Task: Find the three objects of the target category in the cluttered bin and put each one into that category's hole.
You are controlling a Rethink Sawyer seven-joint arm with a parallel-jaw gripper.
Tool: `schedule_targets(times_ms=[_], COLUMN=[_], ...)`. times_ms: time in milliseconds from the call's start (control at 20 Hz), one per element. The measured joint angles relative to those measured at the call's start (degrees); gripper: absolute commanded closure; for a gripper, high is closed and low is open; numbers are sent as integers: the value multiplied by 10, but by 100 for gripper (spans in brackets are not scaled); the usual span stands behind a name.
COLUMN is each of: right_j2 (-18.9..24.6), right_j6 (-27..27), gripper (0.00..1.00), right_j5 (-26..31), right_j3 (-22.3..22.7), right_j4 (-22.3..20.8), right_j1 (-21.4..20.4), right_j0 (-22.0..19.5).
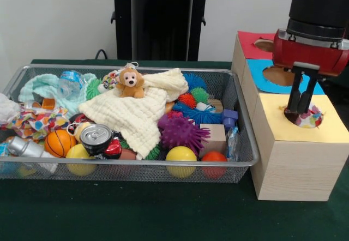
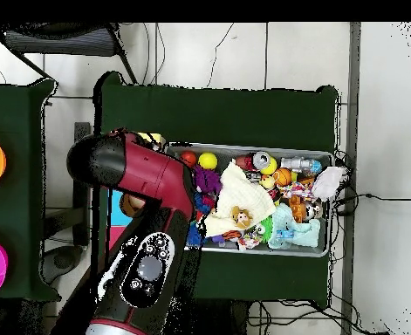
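My gripper reaches down into the ragged hole in the yellow card top of the pale wood box. Its fingers are close together on a dotted white cloth piece that bulges out of the hole's right side. A second dotted cloth lies at the left end of the wire-mesh bin. A third dotted piece peeks out beside the toy monkey. In the overhead view my arm covers the gripper and the hole; the bin shows to its right.
A blue-topped box and a red-topped box stand behind the yellow one. The bin holds a cream waffle cloth, a mint-green cloth, spiky balls, a can, a basketball and yellow balls.
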Motion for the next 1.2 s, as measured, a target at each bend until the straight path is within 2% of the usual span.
schedule_targets(times_ms=[600, 1200], right_j2=[43, 55], right_j6=[0, 0], gripper=[100, 100], right_j5=[0, 0], right_j3=[30, 39], right_j4=[6, 6], right_j1=[-2, 0], right_j0=[0, -2])
